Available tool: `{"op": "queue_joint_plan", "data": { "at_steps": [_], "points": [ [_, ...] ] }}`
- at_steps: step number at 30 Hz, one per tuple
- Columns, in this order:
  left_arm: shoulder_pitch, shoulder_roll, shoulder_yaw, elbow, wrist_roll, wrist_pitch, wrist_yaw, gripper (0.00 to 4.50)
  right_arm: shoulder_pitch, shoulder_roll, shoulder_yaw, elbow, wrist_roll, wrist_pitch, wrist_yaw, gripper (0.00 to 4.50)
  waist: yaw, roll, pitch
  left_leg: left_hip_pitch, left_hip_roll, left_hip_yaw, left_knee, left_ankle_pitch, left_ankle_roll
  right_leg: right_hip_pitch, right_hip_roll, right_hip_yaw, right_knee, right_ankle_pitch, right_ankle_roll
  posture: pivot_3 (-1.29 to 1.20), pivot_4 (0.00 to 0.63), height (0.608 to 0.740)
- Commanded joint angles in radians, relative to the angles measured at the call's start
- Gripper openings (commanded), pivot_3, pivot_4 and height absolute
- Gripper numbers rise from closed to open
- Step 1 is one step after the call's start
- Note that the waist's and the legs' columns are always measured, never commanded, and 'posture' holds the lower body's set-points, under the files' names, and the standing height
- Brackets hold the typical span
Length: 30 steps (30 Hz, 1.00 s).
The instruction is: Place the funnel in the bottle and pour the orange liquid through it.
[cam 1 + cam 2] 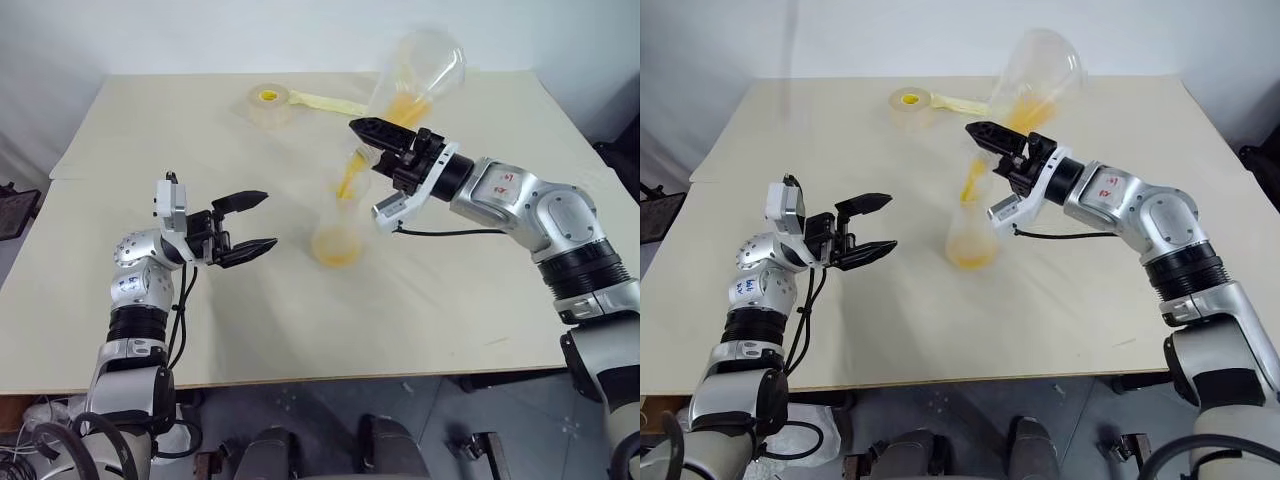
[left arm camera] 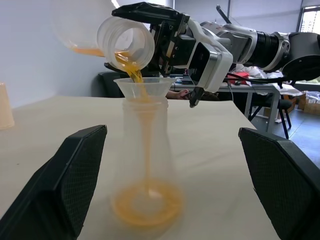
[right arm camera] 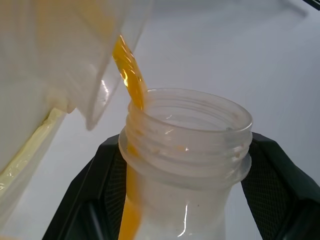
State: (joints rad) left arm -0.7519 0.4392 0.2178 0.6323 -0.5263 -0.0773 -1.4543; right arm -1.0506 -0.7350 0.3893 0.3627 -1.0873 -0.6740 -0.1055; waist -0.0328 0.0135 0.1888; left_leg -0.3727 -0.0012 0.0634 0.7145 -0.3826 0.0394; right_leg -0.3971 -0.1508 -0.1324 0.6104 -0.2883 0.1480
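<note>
In the left eye view, the pouring step is under way. The right gripper [image 1: 385, 140] is clamped on the neck of a second clear plastic flask-shaped bottle [image 1: 415, 70], tipped mouth-down over the middle of the cream table [image 1: 150, 130]. A stream of translucent orange liquid [image 1: 350, 180] falls into the upright clear conical bottle [image 1: 337, 235], where a shallow orange pool collects at the base. The left gripper [image 1: 245, 225] hangs to the left of that bottle, apart from it, its jaws spread and empty. A clear tape roll with a yellow core [image 1: 268, 103] lies at the far side.

In the left wrist view, the small clear plastic funnel [image 2: 144, 87] sits in the upright bottle's neck, and the stream lands inside its mouth, just below the tipped flask's lip. The left gripper's black fingers [image 2: 75, 175] flank the bottle without touching it.

In the right wrist view, the stream runs through the gripped neck.

The next move probably calls for holding the tilt steady until the flask drains, then righting it.
</note>
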Motion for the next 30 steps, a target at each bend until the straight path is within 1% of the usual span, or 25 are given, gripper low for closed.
{"op": "queue_joint_plan", "data": {
  "at_steps": [1,10,30],
  "points": [
    [0.001,-0.001,0.01,-0.027,-0.013,-0.007,0.001,4.5,-0.034,-0.022,-0.007,-0.004,-0.002,-0.001,-0.03,2.77,0.0,0.0,0.0,0.0,0.0,0.0,0.0,0.0,0.0,0.0,0.0,0.0,0.0,0.0,0.0,0.0,0.15,0.74],
    [-0.003,-0.001,0.009,-0.019,-0.009,-0.009,0.001,4.5,-0.043,-0.025,0.006,0.009,-0.03,-0.009,-0.055,2.77,0.0,0.0,0.0,0.0,0.0,0.0,0.0,0.0,0.0,0.0,0.0,0.0,0.0,0.0,0.0,0.0,0.15,0.74],
    [-0.007,-0.003,0.006,-0.017,-0.007,-0.011,-0.002,4.5,-0.077,-0.052,0.051,0.005,-0.129,0.001,-0.196,2.77,-0.001,0.0,0.0,0.0,0.001,0.0,0.0,0.0,0.0,0.0,0.0,0.0,0.0,0.0,0.0,0.0,0.15,0.74]
  ]
}}
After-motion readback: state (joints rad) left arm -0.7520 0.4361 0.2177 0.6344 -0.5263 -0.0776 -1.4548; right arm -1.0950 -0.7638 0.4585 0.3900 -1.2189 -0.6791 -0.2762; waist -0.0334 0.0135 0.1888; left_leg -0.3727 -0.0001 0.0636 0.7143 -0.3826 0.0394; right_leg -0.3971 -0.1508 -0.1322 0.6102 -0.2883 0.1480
